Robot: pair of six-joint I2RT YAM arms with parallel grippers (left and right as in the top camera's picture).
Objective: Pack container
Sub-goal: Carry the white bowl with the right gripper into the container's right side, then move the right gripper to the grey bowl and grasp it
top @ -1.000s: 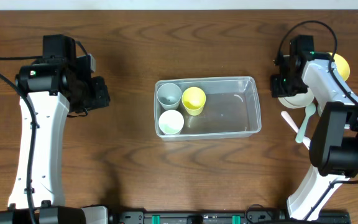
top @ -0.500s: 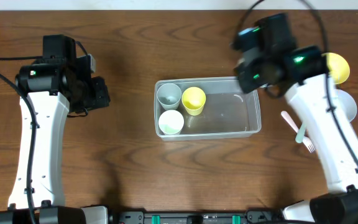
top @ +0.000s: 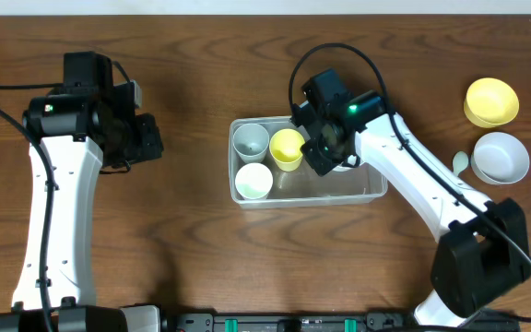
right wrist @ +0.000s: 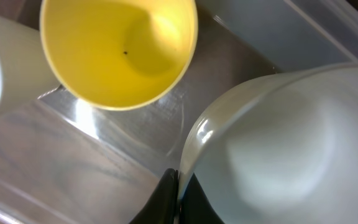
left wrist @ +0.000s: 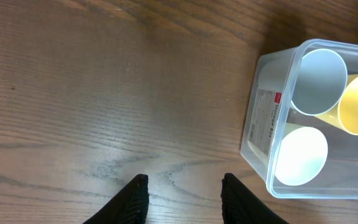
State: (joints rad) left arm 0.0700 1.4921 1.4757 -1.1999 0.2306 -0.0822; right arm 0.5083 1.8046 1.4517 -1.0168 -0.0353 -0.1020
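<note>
Mid-table, centre of overhead view: container (top: 358, 180), a clear rect. tub, long side running L–R, sitting flat on the wood table (top: 201, 55).

Contents, all at the tub's left end:
- grey cup (top: 251, 140), far-left corner
- yellow cup (top: 287, 148), right beside the grey one
- white cup (top: 253, 181), near-left corner

All 3 are upright, mouths up.

Right gripper (top: 328, 152) is over the tub's mid section, just right of the yellow cup. Wrist view: fingers (right wrist: 160, 202) are narrow, pinched on the rim of a white bowl (right wrist: 278, 149), w/ the rim running between them. The bowl lies within the tub's outline, next to the yellow cup. Cannot tell whether it touches the tub floor. From overhead the bowl is mostly hidden under the gripper.

Left gripper (left wrist: 184, 183) has its fingers part open w/ nothing between them, above bare wood and well apart from the tub, to its left. Left wrist view takes in the tub's left end: label sticker (left wrist: 263, 121) on the end wall, 3 cups seen through the open top.

Outward, right edge of table:
- yellow bowl (top: 491, 100), far side
- second white bowl (top: 501, 157), just nearer than the yellow one
- pale-green utensil end (top: 462, 162), touching or just beside that bowl's left side; the rest is hidden by the right arm
</note>
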